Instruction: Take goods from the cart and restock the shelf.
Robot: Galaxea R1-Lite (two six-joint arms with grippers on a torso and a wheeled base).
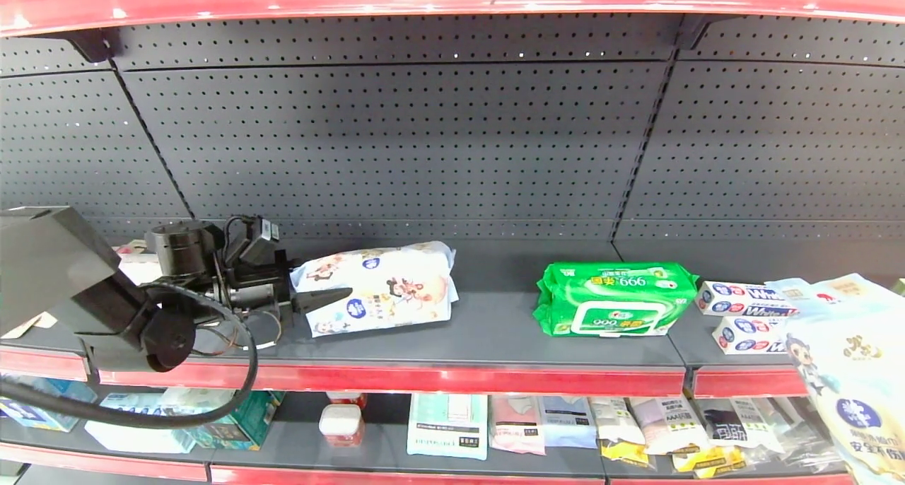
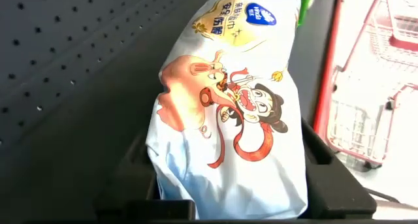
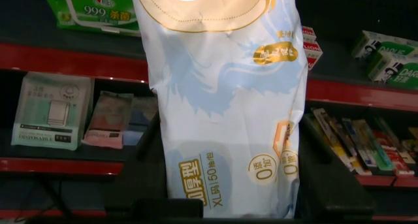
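Note:
A white pack with cartoon figures lies on its side on the grey shelf board, left of centre. My left gripper holds that pack's left end, shut on it, with one dark finger across its front. The left wrist view has the same pack wedged between both fingers. A second white pack with blue print hangs at the far right, below and in front of the shelf edge. My right gripper is shut on this pack, which stands upright between the fingers.
A green wipes pack lies right of centre on the shelf, with toothpaste boxes beyond it. Bare board separates the cartoon pack from the wipes. Small goods fill the lower shelf. A red cart stands beside the shelf.

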